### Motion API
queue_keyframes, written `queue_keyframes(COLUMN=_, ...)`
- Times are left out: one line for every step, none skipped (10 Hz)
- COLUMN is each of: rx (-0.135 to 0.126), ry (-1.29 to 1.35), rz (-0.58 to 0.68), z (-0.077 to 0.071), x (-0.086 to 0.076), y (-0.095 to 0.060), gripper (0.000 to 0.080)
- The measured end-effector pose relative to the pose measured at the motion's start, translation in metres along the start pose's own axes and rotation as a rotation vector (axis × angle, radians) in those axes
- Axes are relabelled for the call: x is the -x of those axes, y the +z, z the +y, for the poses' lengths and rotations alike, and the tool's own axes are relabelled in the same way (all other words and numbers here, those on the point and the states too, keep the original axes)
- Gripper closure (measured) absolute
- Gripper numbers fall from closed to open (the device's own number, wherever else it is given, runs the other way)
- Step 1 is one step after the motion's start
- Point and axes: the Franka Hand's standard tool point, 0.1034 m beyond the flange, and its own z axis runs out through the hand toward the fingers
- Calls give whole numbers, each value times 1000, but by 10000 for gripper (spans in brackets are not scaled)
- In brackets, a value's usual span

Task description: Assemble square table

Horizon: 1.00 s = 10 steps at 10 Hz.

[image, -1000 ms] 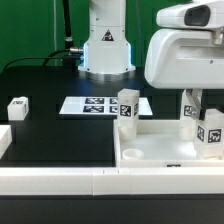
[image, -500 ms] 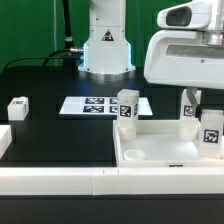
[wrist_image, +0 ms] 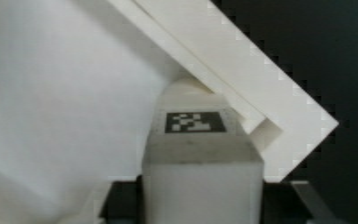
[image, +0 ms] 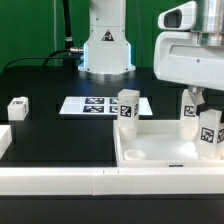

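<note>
The square table slab (image: 165, 128) lies recessed side up at the exterior view's right. One white tagged leg (image: 127, 108) stands at its far left corner. My gripper (image: 206, 118) is at the slab's right side, shut on another tagged leg (image: 211, 133) held upright over the right corner. A further tagged white piece (image: 190, 114) shows just behind it; I cannot tell whether it is a separate leg. In the wrist view the held leg (wrist_image: 204, 150) fills the gap between the jaws of my gripper (wrist_image: 206, 200), with the slab's corner wall (wrist_image: 247, 80) just beyond it. A loose leg (image: 17, 105) lies at the far left.
The marker board (image: 92, 104) lies flat behind the slab, in front of the robot base (image: 105, 50). A long white border rail (image: 60, 180) runs along the front edge. A white block (image: 4, 140) sits at the left edge.
My hand has turned a good way in place with the leg still in it. Nothing else has moved.
</note>
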Motion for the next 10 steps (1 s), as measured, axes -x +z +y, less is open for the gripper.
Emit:
queue_keyframes(rx=0, ry=26, rz=0, z=0, x=0, y=0, gripper=512)
queue_keyframes(rx=-2, ry=91, rz=-2, z=0, x=0, y=0, gripper=483)
queue_keyframes(rx=-3, ry=96, rz=-3, z=-1, x=0, y=0, gripper=483)
queue_keyframes(rx=-3, ry=81, rz=-3, z=-1, x=0, y=1, gripper=265)
queue_keyframes(rx=0, ry=14, rz=-3, z=0, x=1, y=1, gripper=265)
queue_keyframes(rx=12, ry=-12, rz=-4, z=-1, x=6, y=1, gripper=177)
queue_keyframes(rx=9, ry=-46, rz=-3, z=-2, x=11, y=1, gripper=156)
queue_keyframes(rx=9, ry=-135, rz=-4, z=-2, x=11, y=1, gripper=156)
queue_keyframes(rx=10, ry=-194, rz=-4, z=-2, x=10, y=1, gripper=151)
queue_keyframes(rx=10, ry=-291, rz=-5, z=-2, x=10, y=1, gripper=151)
